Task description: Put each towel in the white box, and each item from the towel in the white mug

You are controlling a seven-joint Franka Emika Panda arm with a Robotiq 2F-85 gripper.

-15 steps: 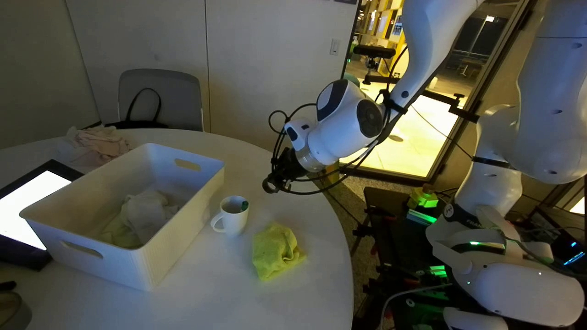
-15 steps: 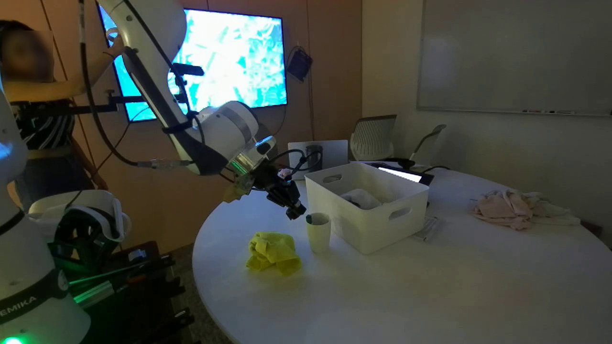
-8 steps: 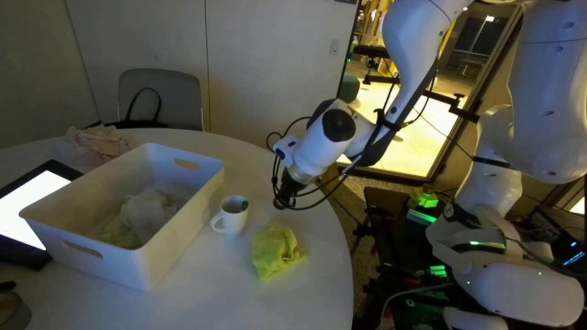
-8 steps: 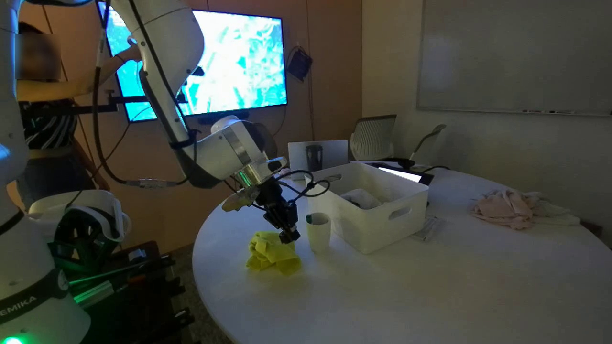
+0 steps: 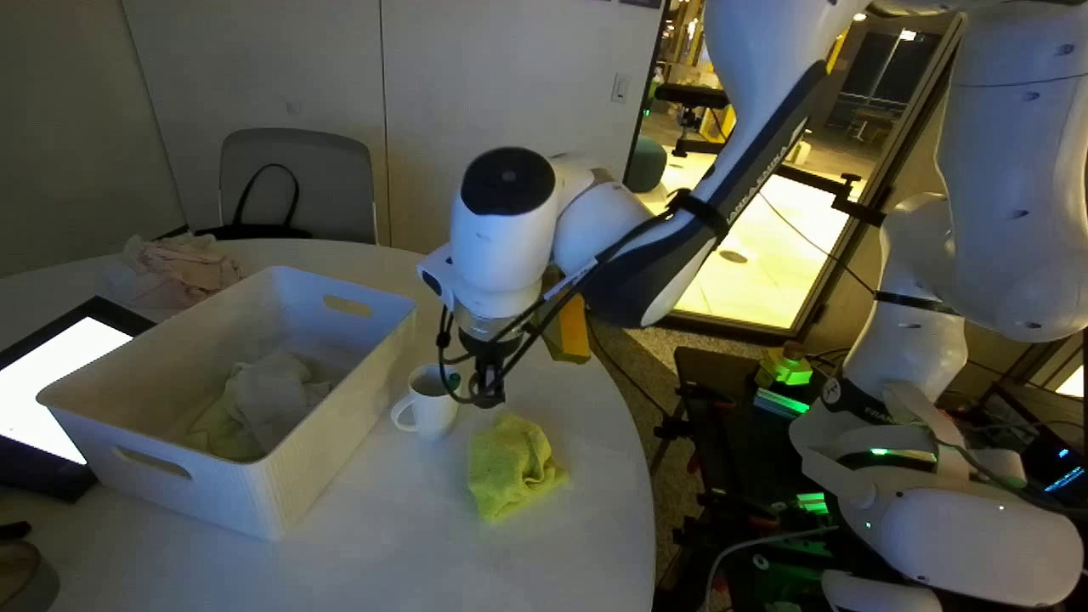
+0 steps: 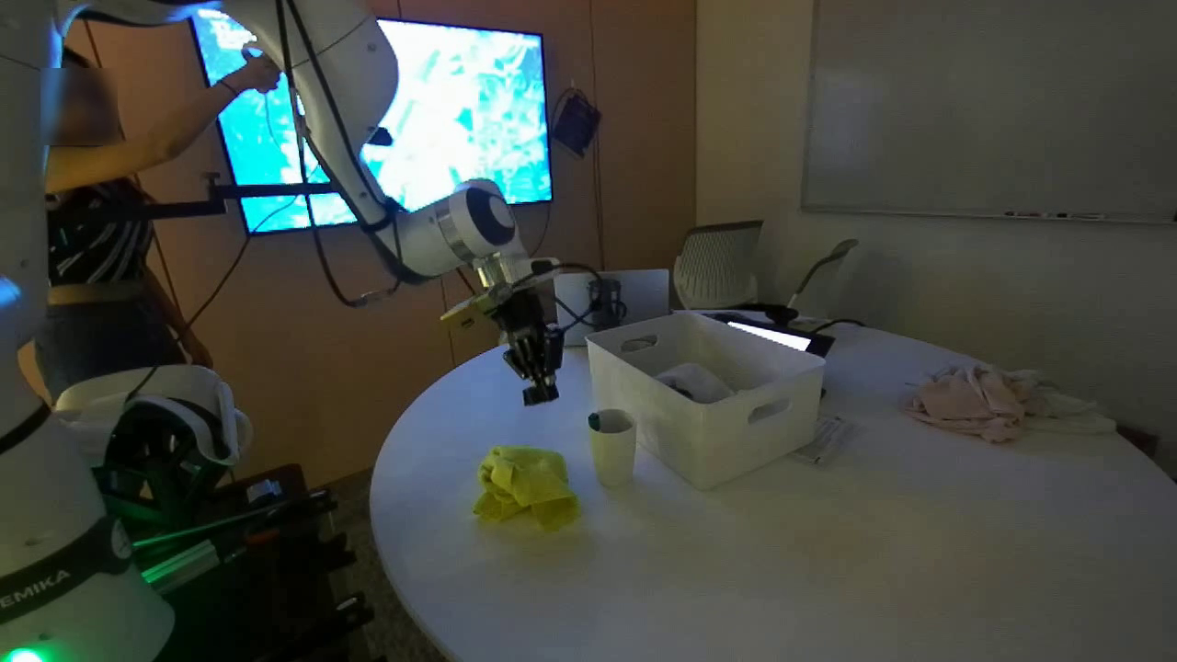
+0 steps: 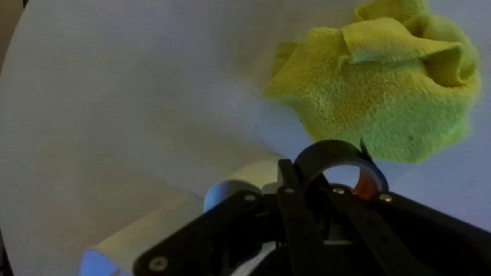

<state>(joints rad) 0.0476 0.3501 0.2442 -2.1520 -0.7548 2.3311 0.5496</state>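
Observation:
My gripper (image 7: 301, 182) is shut on the wall of a black tape roll (image 7: 332, 151), one finger inside the ring. In an exterior view the gripper (image 5: 489, 381) points down beside and above the white mug (image 5: 432, 412), near the rumpled yellow-green towel (image 5: 514, 467). The mug (image 6: 613, 455) stands upright with a green-tipped item (image 6: 593, 421) inside. In the wrist view the towel (image 7: 383, 88) lies ahead, and the fingers partly hide the mug (image 7: 220, 193). Inside the white box (image 5: 348, 425), another towel (image 5: 223, 432) lies partly under a whitish cloth (image 5: 270, 395).
A dark tablet with a lit screen (image 5: 64, 374) lies beyond the box. Pink and white cloths (image 6: 970, 400) are heaped farther along the round table (image 6: 874, 561). A person (image 6: 97, 211) stands behind the arm. The table's edge curves past the towel.
The wrist has swung from a slant to almost straight down, carrying the tape roll along. In an exterior view the gripper dipped, then rose. Towel, mug and box have stayed put.

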